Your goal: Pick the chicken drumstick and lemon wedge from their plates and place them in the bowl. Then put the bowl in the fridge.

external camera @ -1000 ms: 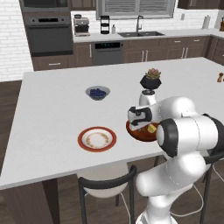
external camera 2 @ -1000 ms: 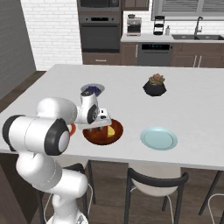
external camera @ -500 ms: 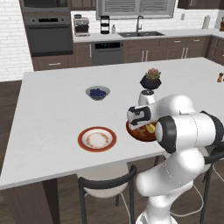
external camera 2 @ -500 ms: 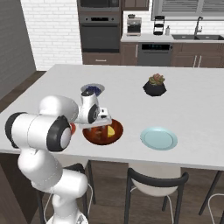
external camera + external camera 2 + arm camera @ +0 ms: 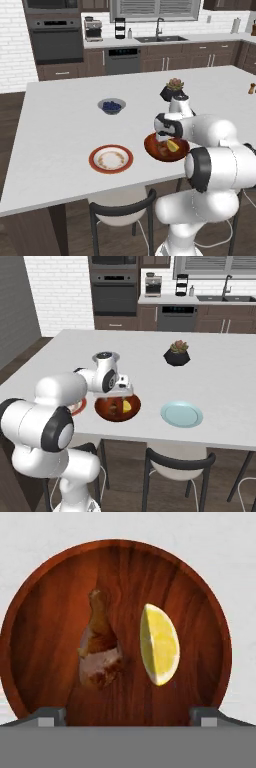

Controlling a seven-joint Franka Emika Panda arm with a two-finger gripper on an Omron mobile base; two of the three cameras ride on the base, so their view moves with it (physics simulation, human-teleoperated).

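Right now I have the pincer (image 5: pixel 128 716) hanging straight over the wooden bowl (image 5: pixel 45 612), with its two dark fingertips (image 5: pixel 49 716) spread wide, one at each lower corner of the hand view, and nothing between them. It holds nothing. Both food items lie inside the bowl: the chicken drumstick (image 5: pixel 99 643) on the left of that view, its pale bone end pointing toward the top, and the lemon wedge (image 5: pixel 159 644) just beside it on the right, the two close but not touching.

From the left base view I see the bowl (image 5: pixel 160 149) sitting on the white worktop (image 5: pixel 65 125) near its front edge, with the yellow lemon wedge (image 5: pixel 172 145) showing inside it and the hand partly covering it from above. To the left of the bowl sits the white plate with a red-brown rim (image 5: pixel 111 158), well apart from it. Farther back is the small grey bowl of blueberries (image 5: pixel 111 105), and behind the arm a black pot with a plant (image 5: pixel 172 89).

From the right base view I see the bowl (image 5: pixel 118 407) under the hand, with the lemon wedge (image 5: pixel 127 405) and the drumstick (image 5: pixel 115 405) inside. The light-blue plate (image 5: pixel 182 414) lies to its right, near but apart. The plant pot (image 5: pixel 177 354) stands farther back on the worktop (image 5: pixel 220 376).
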